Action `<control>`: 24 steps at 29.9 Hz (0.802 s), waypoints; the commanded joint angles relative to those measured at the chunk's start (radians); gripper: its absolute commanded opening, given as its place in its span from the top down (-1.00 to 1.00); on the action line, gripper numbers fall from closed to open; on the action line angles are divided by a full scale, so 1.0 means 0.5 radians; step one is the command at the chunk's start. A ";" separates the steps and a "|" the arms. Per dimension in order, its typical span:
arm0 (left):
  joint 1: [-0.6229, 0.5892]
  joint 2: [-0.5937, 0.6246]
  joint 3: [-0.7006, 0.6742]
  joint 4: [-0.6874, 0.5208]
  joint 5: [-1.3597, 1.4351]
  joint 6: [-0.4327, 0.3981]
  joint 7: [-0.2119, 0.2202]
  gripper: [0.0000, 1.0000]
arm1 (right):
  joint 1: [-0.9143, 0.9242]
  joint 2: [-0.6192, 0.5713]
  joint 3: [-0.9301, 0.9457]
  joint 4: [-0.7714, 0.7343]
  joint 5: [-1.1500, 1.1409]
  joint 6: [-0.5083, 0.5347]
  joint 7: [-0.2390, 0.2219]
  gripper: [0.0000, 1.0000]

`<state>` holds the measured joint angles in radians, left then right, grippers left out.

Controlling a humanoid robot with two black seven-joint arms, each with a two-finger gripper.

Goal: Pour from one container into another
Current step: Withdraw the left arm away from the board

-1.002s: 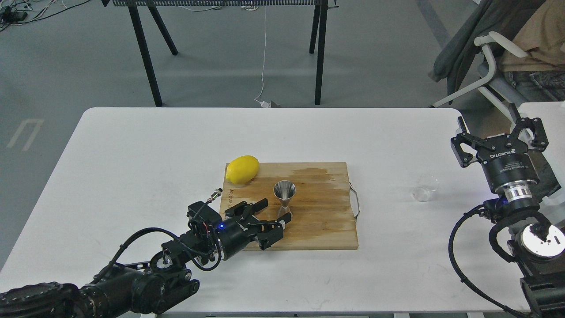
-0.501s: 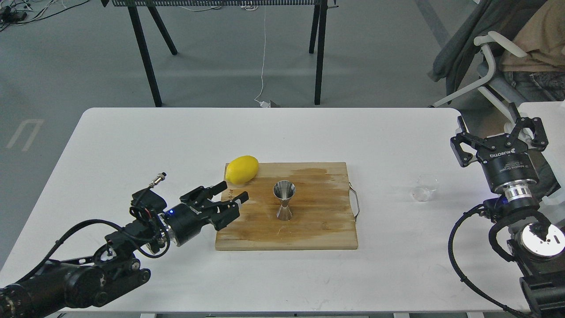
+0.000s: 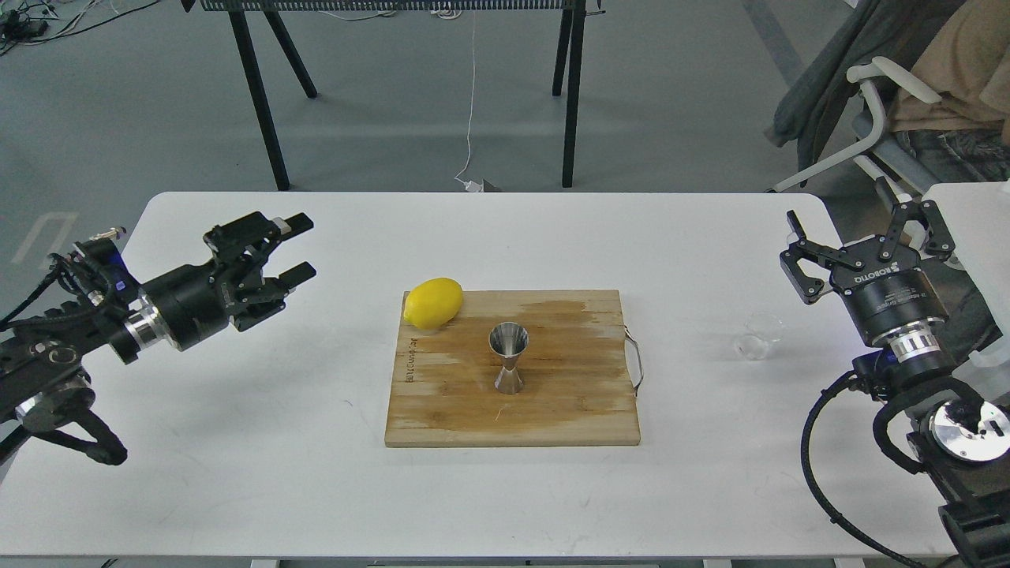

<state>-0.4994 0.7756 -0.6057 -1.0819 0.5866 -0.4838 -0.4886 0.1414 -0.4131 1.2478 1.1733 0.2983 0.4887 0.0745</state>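
The steel jigger (image 3: 509,359) stands upright near the middle of the wooden cutting board (image 3: 552,410). A small clear glass cup (image 3: 757,337) rests on the white table right of the board, standing upright. My left gripper (image 3: 302,248) hovers open far to the left of the board, holding nothing. At the right table edge my right gripper (image 3: 860,225) is open and empty, a little above and to the right of the cup.
A yellow lemon (image 3: 432,302) lies at the board's far left corner. The board has a metal handle (image 3: 636,361) on its right side. A chair (image 3: 884,118) with clothing stands beyond the table's right corner, and black table legs (image 3: 260,95) at the back.
My left gripper has pulled back from the jigger, moving left and up away from the board, still open. The right gripper has shifted slightly left. The jigger and cup have stayed in place.
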 commanded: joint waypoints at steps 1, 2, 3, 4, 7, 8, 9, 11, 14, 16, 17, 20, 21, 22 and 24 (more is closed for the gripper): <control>0.005 0.071 -0.089 0.035 -0.616 -0.010 0.000 -0.77 | -0.105 -0.045 0.002 0.129 0.246 0.000 -0.075 -0.98; 0.008 0.099 -0.089 0.035 -0.703 -0.010 0.000 -0.77 | -0.138 -0.060 0.008 0.181 0.308 -0.008 -0.081 -0.98; 0.008 0.117 -0.089 0.035 -0.759 -0.010 0.000 -0.77 | -0.178 -0.073 0.020 0.239 0.372 -0.120 -0.081 -0.98; 0.008 0.124 -0.095 0.035 -0.799 -0.010 0.000 -0.77 | -0.209 -0.079 0.026 0.282 0.427 -0.222 -0.081 -0.98; 0.008 0.133 -0.108 0.038 -0.863 -0.010 0.000 -0.77 | -0.246 -0.088 0.060 0.396 0.535 -0.568 -0.081 -0.98; 0.011 0.136 -0.108 0.038 -0.903 -0.010 0.000 -0.78 | -0.246 -0.088 0.075 0.433 0.566 -0.718 -0.081 -0.98; 0.014 0.136 -0.105 0.038 -0.940 -0.010 0.000 -0.78 | -0.249 -0.088 0.088 0.463 0.596 -0.844 -0.081 -0.98; 0.029 0.133 -0.105 0.038 -0.989 -0.010 0.000 -0.78 | -0.246 -0.088 0.143 0.525 0.661 -1.139 -0.081 -0.98; 0.051 0.124 -0.102 0.038 -0.989 -0.010 0.000 -0.79 | -0.246 -0.073 0.244 0.592 0.683 -1.571 -0.081 -0.98; 0.060 0.124 -0.102 0.038 -0.989 -0.010 0.000 -0.79 | -0.243 -0.067 0.281 0.635 0.683 -1.786 -0.078 -0.98; 0.066 0.121 -0.102 0.038 -0.989 -0.010 0.000 -0.79 | -0.237 -0.067 0.281 0.645 0.683 -1.869 -0.078 -0.98; 0.072 0.118 -0.099 0.041 -0.989 -0.010 0.000 -0.80 | -0.218 -0.057 0.269 0.651 0.674 -1.955 -0.078 -0.98; 0.075 0.115 -0.099 0.041 -0.989 -0.010 0.000 -0.80 | -0.218 -0.057 0.260 0.648 0.670 -1.955 -0.078 -0.98; 0.075 0.115 -0.096 0.041 -0.989 -0.010 0.000 -0.80 | -0.218 -0.057 0.247 0.639 0.667 -1.955 -0.078 -0.98; 0.075 0.112 -0.092 0.041 -0.989 -0.010 0.000 -0.80 | -0.221 -0.057 0.238 0.629 0.661 -1.955 -0.081 -0.98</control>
<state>-0.4624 0.8334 -0.6544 -1.0616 0.0920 -0.4888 -0.4886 0.0314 -0.4422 1.3764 1.4962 0.6337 -0.4853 0.0349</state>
